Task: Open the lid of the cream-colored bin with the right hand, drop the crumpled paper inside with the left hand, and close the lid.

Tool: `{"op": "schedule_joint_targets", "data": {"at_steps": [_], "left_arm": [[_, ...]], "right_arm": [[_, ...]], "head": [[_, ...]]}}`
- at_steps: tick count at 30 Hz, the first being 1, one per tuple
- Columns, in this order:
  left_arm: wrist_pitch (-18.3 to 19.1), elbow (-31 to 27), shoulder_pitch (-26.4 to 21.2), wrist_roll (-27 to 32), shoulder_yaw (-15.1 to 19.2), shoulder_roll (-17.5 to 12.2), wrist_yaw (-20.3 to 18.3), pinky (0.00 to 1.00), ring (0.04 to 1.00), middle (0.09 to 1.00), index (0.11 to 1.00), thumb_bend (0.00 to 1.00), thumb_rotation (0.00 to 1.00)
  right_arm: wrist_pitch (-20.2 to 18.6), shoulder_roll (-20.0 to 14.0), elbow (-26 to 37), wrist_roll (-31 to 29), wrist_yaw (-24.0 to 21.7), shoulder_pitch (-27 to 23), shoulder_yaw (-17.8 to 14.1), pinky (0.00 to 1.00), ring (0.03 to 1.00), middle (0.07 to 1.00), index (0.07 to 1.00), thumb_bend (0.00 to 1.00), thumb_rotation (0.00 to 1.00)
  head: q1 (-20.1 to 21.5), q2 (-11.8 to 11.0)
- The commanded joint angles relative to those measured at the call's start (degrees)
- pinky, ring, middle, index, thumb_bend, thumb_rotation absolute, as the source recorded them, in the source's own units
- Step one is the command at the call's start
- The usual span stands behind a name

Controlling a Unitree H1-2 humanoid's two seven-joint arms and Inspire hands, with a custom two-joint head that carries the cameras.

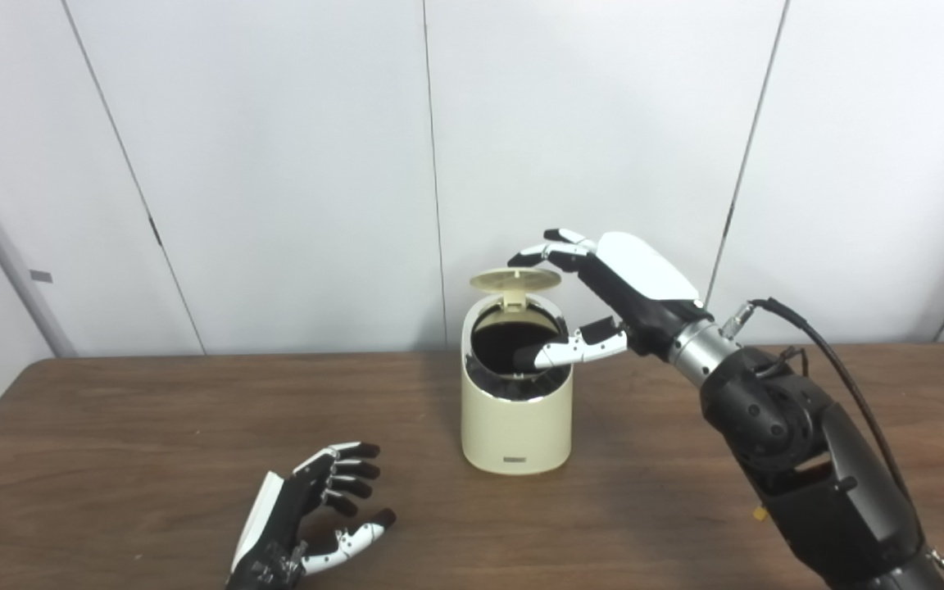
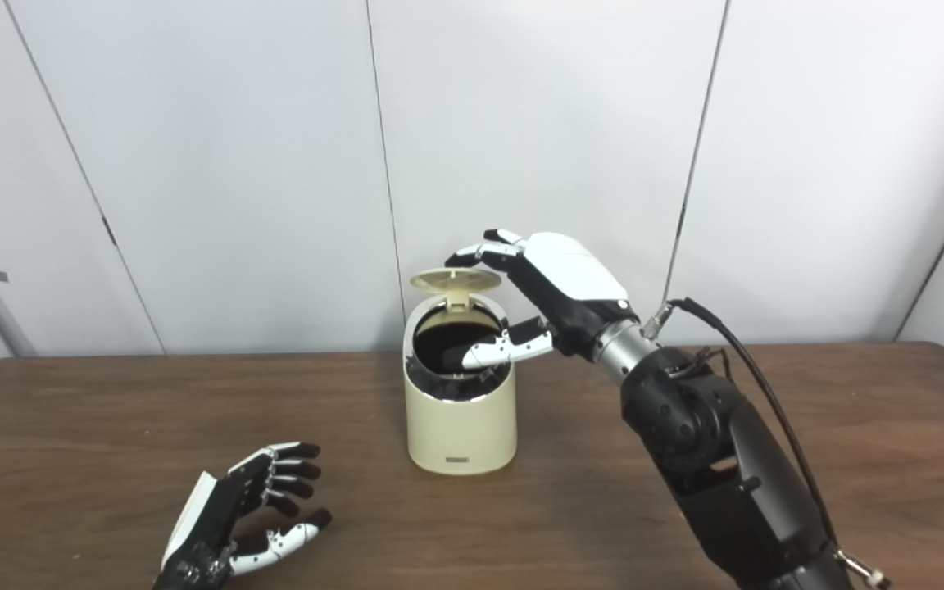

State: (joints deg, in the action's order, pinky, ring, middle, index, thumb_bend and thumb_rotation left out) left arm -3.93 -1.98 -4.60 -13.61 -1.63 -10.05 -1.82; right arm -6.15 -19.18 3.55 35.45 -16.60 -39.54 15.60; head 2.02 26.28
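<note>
Cream-colored bin [image 1: 515,418] is what your right hand [image 1: 615,297] is working at, just right of the middle of the frame: your fingers [image 1: 550,246] are spread and curled over the raised lid [image 1: 515,280], their tips at or just above its right edge, though you cannot tell from either view whether they truly touch it. Your thumb [image 1: 574,350] reaches leftward below, its tip over the dark mouth of the bin near the right rim. So that hand is wide, clasping nothing, with the lid between fingers and thumb but not pinched. The lid stands open, tilted up and back on its hinge at the far side of the rim, showing you its pale underside; the inside of the bin looks black, and you cannot make out anything in it. The bin stands upright on the wooden table [image 1: 144,442], around the middle of the tabletop. Your right arm [image 1: 800,459] comes up from the lower right corner, a black cable [image 1: 841,369] looping along it. In the lower left of the frame your left hand [image 1: 308,516] lies low at the table, palm turned toward the centre, fingers loosely curled and apart, holding nothing, well apart from the bin. Behind the table you see a white panelled wall [image 1: 275,164].
</note>
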Motion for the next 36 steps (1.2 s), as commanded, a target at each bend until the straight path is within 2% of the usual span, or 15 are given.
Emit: {"op": "schedule_joint_targets", "data": {"at_steps": [1,17,25,30,36], "left_arm": [[-1.38,-0.96,-1.07,-0.42,-0.04,-0.21,0.66,0.55,0.630,0.678,0.742,0.59,0.06],[-0.87,-1.92,-1.21,-0.03,-0.02,-0.18,0.36,0.54,0.621,0.673,0.738,0.58,0.04],[-1.02,-2.26,-1.19,0.04,0.05,-0.18,0.39,0.53,0.622,0.672,0.735,0.59,0.04],[-0.74,-2.39,-1.14,-0.04,0.03,0.00,0.44,0.54,0.625,0.672,0.732,0.58,0.04],[0.23,-2.90,-1.13,-0.64,-0.14,0.31,0.51,0.54,0.630,0.673,0.734,0.59,0.06]], "right_arm": [[2.03,-0.38,2.33,-0.04,0.64,-2.12,-0.35,0.77,0.940,0.808,0.773,0.65,0.51],[1.92,-0.89,4.72,0.68,-1.93,-0.37,0.11,0.78,0.899,0.752,0.729,0.65,0.48],[2.92,-1.24,4.91,0.53,-2.37,0.85,0.33,0.84,0.888,0.736,0.711,0.65,0.46],[3.87,-1.51,4.81,1.28,-2.25,1.54,0.56,0.83,0.871,0.723,0.702,0.66,0.46],[3.73,-1.69,4.59,0.86,-3.51,2.01,0.91,0.90,0.888,0.727,0.706,0.66,0.47]], "head": [[0.01,0.01],[-0.44,1.06],[-0.67,1.73],[-0.90,2.12],[-1.11,2.38]]}}
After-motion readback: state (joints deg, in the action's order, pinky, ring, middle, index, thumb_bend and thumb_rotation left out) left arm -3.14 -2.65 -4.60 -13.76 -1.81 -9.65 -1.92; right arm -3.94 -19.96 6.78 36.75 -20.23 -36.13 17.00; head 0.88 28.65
